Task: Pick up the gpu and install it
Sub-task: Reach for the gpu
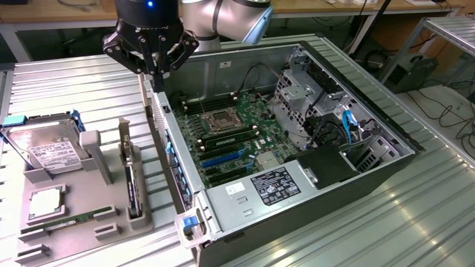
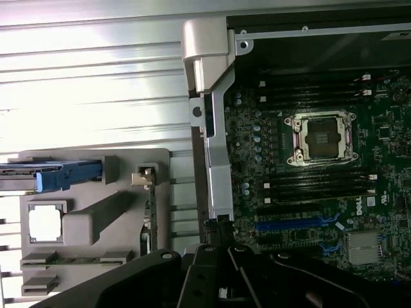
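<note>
While the black gripper (image 1: 157,82) (image 2: 218,236) hangs over the rear wall of the open computer case (image 1: 356,183), its two slim fingers are pressed together with nothing between them. Whether the tips touch the wall cannot be told.

The gpu (image 1: 131,186) (image 2: 148,215) is well apart from the gripper. It stands on edge in a slot of the grey moulded holder (image 1: 74,233) (image 2: 96,160), which lies on the ribbed metal table (image 1: 74,83) to the exterior view's left of the case. Seen edge-on, it is a thin dark card with a silver bracket at the end nearer the gripper.

The same holder carries a boxy silver hard drive (image 1: 46,147) with a white label and blue side rails, a square processor chip (image 1: 46,203) (image 2: 45,223) with a bright flat lid, and a long narrow green memory stick (image 1: 70,219) lying in a groove.

The case lies on its side, its sheet-metal walls grey and its interior exposed. On its floor is a green circuit board (image 1: 248,130) (image 2: 257,167) with an empty square processor socket (image 1: 222,121) (image 2: 323,138) framed in bright metal, black memory slots on either side of it, and a long blue expansion slot (image 1: 221,160) (image 2: 295,224). A silver power supply (image 1: 237,194) with a black label fills the case's near corner.
</note>
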{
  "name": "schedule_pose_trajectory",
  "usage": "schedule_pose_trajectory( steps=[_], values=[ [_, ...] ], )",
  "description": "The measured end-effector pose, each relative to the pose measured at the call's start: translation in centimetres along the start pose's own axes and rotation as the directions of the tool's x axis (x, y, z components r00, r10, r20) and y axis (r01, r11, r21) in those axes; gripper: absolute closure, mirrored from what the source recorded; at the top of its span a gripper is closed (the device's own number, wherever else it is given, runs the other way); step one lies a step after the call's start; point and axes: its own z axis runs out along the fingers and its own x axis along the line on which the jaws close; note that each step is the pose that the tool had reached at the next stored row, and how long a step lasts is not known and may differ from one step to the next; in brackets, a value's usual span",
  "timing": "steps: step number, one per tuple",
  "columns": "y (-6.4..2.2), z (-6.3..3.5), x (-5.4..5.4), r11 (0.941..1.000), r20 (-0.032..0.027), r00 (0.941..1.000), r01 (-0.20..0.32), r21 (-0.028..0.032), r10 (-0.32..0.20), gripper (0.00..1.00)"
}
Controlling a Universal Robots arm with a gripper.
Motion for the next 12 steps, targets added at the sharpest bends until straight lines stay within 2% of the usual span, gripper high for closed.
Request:
schedule_pose_trajectory(
  steps=[12],
  values=[
    [-0.02,-0.01,0.24,1.0000,0.0000,1.0000,0.000,0.0000,0.000,0.89]
  ],
)
